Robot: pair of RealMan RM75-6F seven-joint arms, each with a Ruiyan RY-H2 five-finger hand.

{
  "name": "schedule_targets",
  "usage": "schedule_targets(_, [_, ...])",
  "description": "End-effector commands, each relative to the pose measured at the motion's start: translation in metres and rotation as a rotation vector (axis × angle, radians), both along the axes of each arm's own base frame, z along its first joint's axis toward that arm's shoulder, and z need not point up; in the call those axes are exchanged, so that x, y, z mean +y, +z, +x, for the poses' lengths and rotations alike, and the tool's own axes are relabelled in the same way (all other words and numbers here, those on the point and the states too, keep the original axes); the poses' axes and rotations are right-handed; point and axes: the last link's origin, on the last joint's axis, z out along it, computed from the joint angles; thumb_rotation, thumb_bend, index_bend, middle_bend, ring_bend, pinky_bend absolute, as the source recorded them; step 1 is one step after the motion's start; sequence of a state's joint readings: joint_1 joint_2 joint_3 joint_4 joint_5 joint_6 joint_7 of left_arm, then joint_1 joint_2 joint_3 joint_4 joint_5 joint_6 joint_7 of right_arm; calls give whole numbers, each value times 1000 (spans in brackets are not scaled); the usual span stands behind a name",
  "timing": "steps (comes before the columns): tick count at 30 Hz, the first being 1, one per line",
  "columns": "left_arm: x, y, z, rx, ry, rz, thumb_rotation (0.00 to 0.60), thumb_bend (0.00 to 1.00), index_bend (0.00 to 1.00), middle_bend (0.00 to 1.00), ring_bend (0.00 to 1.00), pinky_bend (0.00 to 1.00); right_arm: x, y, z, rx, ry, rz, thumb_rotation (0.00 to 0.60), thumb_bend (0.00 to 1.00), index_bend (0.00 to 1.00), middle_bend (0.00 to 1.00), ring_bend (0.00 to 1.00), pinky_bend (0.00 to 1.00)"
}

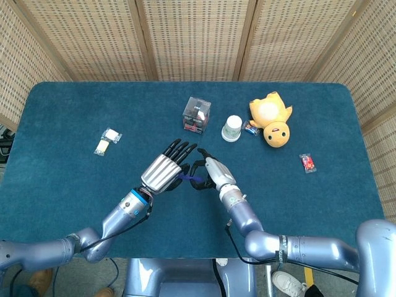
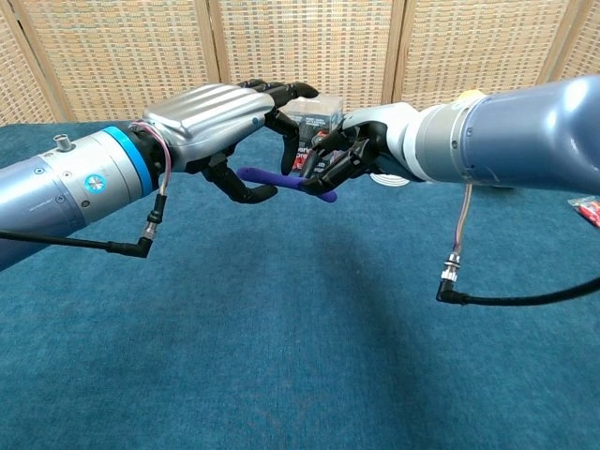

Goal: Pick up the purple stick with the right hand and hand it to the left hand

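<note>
The purple stick (image 1: pixel 188 179) (image 2: pixel 281 181) hangs level above the blue table, between my two hands. My right hand (image 1: pixel 211 172) (image 2: pixel 361 150) pinches its right end with curled fingers. My left hand (image 1: pixel 163 169) (image 2: pixel 214 114) is at the stick's free left end with its fingers stretched out over it. Its thumb curls just beneath that end, and I cannot tell whether it touches the stick. The hands nearly meet at their fingertips.
At the back stand a clear box with a cube (image 1: pixel 197 115) (image 2: pixel 315 107), a white cup (image 1: pixel 232 129) and a yellow plush toy (image 1: pixel 272 117). A red packet (image 1: pixel 307 163) lies on the right, and small yellow-white packets (image 1: pixel 107 140) on the left.
</note>
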State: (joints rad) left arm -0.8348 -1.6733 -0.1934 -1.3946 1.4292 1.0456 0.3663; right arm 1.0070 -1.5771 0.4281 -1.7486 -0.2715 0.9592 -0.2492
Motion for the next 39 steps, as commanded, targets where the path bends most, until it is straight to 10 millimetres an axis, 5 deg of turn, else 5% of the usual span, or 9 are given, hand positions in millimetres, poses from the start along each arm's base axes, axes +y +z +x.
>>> schedule_targets(1, [0,-1,0,0,2,-2,600,374,532,0,0,0,0,0,-1,1,-1,1,600,564,615,69,0,0])
schedule_targets(39, [7,6,8,-56,35,6,600,402,729,0,0,0,-1,-1,-18,13,-19,9,600,570,658,113,0,0])
